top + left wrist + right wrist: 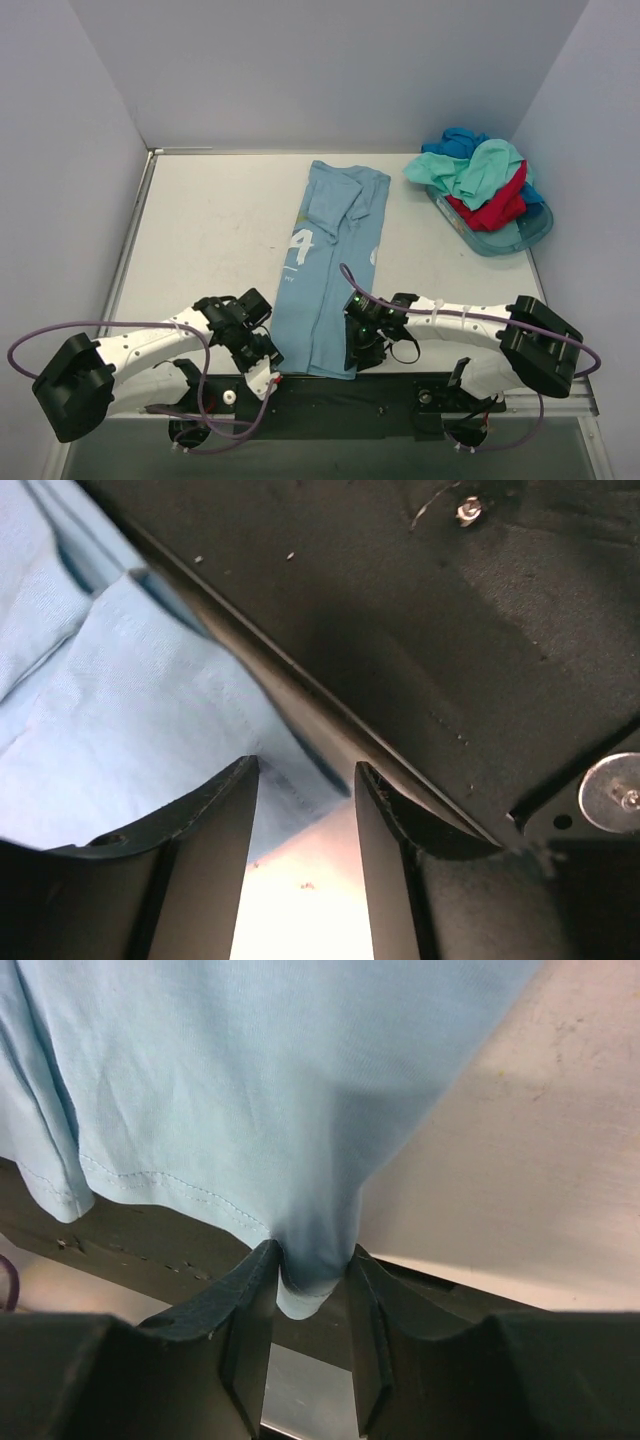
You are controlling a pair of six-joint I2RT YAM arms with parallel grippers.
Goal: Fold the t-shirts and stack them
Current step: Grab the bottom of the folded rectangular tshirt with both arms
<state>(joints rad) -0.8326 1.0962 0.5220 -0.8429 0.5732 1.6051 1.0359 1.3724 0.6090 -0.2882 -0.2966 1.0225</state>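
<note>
A light sky-blue t-shirt (pixel 330 260) lies folded lengthwise in a long strip down the middle of the table, white print up. My left gripper (pixel 268 358) is at its near left corner, open (pixel 305 765); the shirt's hem (pixel 120 710) reaches just between the fingertips, untouched. My right gripper (pixel 356 352) is at the near right corner. Its jaws stand apart (pixel 310 1252) with the shirt's corner (pixel 312 1280) bunched loosely between them. More t-shirts, mint-green (pixel 470 170), red (pixel 492 210) and deeper blue (pixel 460 140), are heaped at the back right.
The heap sits in a translucent teal tub (pixel 520 236) against the right wall. A black strip (pixel 330 392) runs along the table's near edge under both grippers. Walls close in the left, back and right sides.
</note>
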